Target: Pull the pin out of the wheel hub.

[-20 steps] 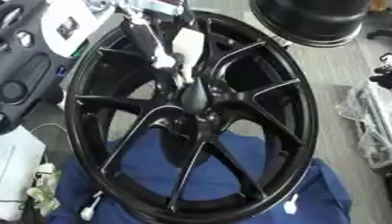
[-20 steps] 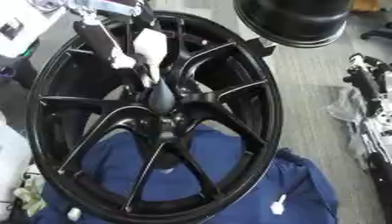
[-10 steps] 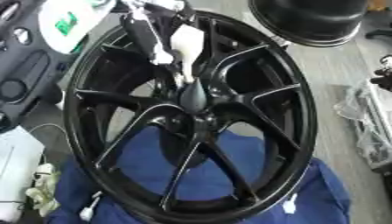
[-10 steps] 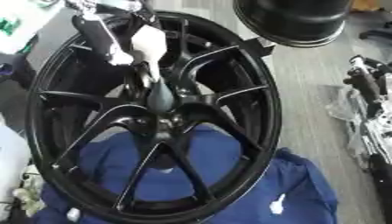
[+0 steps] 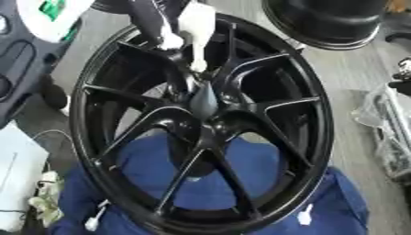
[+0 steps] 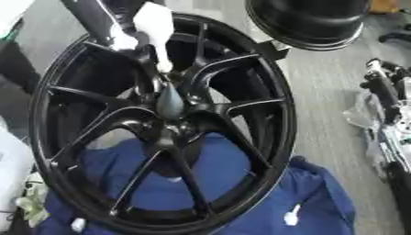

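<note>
A hand (image 5: 180, 27) reaches in from the far left, over the top of the big black wheel (image 5: 205, 124). Its fingers (image 5: 195, 50) are white at the tips and point down toward the middle of the wheel. They sit close together, and they pinch a white thing. One fingertip is just above the hub. The arm behind the hand is cut off by the top edge, so it is hard to say which arm it is. From where it comes in, it looks like the left one. No other hand shows.

The wheel hub (image 5: 202, 114) is in the middle of the wheel, where all the thin black spokes meet. A dark grey, pointed thing (image 6: 169, 103) stands up out of the hub. This may be the pin, but its shape is blurry.

The wheel lies on a blue cloth (image 5: 201, 170) above the grey floor (image 5: 345, 82). Part of another black wheel (image 5: 325, 20) shows at the far right, cut off at the top.
</note>
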Controlling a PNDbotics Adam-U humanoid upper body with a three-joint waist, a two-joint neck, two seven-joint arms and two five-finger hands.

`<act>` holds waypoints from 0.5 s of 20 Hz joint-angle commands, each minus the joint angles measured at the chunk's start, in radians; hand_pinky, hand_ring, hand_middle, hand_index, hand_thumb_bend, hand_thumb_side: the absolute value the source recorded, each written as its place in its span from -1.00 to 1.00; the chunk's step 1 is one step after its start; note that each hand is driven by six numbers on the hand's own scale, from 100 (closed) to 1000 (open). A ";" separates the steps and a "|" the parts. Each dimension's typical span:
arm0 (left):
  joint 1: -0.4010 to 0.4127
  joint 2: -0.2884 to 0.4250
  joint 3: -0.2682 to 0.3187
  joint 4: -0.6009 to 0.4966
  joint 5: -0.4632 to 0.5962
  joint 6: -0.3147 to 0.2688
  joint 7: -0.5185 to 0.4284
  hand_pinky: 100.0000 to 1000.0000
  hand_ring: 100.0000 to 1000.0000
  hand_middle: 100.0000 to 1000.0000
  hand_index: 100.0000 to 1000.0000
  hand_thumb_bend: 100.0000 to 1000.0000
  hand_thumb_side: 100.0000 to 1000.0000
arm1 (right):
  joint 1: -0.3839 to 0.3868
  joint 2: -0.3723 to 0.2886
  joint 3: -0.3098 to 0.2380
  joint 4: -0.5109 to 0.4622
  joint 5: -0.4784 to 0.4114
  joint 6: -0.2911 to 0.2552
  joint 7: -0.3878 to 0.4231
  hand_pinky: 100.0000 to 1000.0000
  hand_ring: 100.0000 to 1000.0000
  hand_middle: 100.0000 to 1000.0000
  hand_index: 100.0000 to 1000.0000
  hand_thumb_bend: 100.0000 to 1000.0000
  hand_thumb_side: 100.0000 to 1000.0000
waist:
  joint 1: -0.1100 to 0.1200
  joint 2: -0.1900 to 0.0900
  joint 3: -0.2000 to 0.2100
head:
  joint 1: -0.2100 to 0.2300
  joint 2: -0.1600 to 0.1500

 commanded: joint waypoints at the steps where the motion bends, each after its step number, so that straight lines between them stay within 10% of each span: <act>1: -0.039 0.050 0.040 -0.047 0.038 0.020 0.001 0.32 -0.10 -0.45 -0.69 -1.00 -0.66 | -0.002 -0.029 -0.011 -0.007 0.000 0.000 -0.002 0.57 0.10 -0.01 0.56 -1.00 0.02 | 0.000 -0.035 0.002 | -0.004 0.006; 10: 0.067 0.340 0.219 -0.372 0.316 0.165 0.041 0.32 -0.12 -0.48 -0.73 -1.00 -0.67 | 0.020 -0.049 -0.032 -0.007 0.001 -0.009 -0.019 0.57 0.10 -0.01 0.56 -1.00 -0.04 | -0.001 -0.054 0.053 | -0.068 0.031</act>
